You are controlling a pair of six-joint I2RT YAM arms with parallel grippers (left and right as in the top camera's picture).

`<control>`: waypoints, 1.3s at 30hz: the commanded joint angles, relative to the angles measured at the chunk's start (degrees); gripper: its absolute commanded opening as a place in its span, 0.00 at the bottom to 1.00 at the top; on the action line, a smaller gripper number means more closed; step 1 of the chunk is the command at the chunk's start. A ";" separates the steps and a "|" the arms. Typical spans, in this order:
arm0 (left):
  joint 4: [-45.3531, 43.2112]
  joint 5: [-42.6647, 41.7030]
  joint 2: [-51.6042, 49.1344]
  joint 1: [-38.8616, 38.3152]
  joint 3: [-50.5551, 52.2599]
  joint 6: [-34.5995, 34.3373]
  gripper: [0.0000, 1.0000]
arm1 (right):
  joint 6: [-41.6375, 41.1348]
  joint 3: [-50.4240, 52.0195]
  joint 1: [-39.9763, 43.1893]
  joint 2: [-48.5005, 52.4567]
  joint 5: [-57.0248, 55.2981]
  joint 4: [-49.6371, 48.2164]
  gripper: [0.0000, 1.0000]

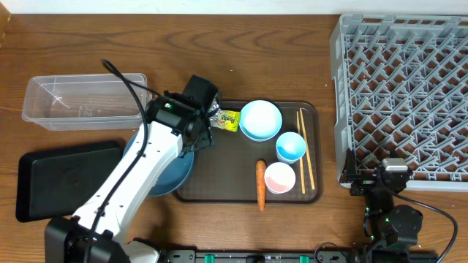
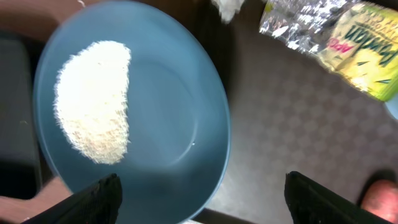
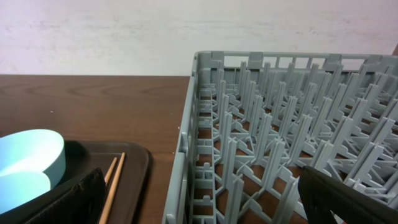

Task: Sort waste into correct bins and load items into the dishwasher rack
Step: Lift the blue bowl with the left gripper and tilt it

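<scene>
The dark-blue bowl point(image 2: 168, 112) holds a patch of white rice point(image 2: 93, 99). In the overhead view the bowl point(image 1: 172, 179) lies mostly under my left arm at the brown tray's left edge. My left gripper point(image 2: 202, 205) is open and empty, hovering above the bowl's rim; it also shows in the overhead view point(image 1: 201, 130). Silver foil point(image 2: 298, 25), the yellow-green packet point(image 2: 364, 43) and a bit of tissue point(image 2: 227, 7) lie just beyond. My right gripper point(image 3: 205, 205) is open and empty beside the grey rack point(image 3: 280, 124), near its front left corner point(image 1: 384, 183).
The brown tray point(image 1: 241, 191) holds a light-blue bowl point(image 1: 261, 120), a blue cup point(image 1: 291, 147), a pink cup point(image 1: 280, 177), a carrot point(image 1: 260, 184) and chopsticks point(image 1: 305, 150). The clear tub point(image 1: 84, 100) and black tray point(image 1: 66, 179) stand at left. The rack point(image 1: 406, 95) fills the right.
</scene>
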State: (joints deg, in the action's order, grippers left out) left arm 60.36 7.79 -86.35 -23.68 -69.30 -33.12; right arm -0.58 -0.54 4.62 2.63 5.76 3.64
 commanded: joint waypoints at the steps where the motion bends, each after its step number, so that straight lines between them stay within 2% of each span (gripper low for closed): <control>1: -2.78 -4.85 0.46 0.11 3.96 1.64 0.86 | 0.44 0.22 -0.31 0.00 0.07 0.04 0.99; 16: -18.51 -4.66 -1.97 0.15 17.77 1.62 0.85 | 0.44 0.22 -0.31 0.00 0.07 0.07 0.99; 23: -19.39 -0.63 -4.42 0.09 18.08 1.64 0.79 | 0.44 0.22 -0.31 0.00 0.07 0.04 0.99; 26: -19.74 -0.22 -4.44 0.09 18.08 2.47 0.71 | 0.44 0.22 -0.31 0.00 0.07 0.07 0.99; 29: -19.98 -0.26 -4.44 0.09 18.08 2.71 0.58 | 0.44 0.22 -0.31 0.00 0.07 0.04 0.99; 33: -19.98 -0.28 -4.48 0.09 18.08 3.04 0.48 | 0.44 0.22 -0.31 0.00 0.07 0.07 0.99; 39: -19.98 -0.31 -4.66 -0.04 18.10 3.15 0.25 | 0.44 0.22 -0.31 0.00 0.07 0.04 0.99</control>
State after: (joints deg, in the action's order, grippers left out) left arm 40.34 6.39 -90.28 -23.73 -51.75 -30.39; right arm -0.58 -0.51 4.62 2.61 5.76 3.64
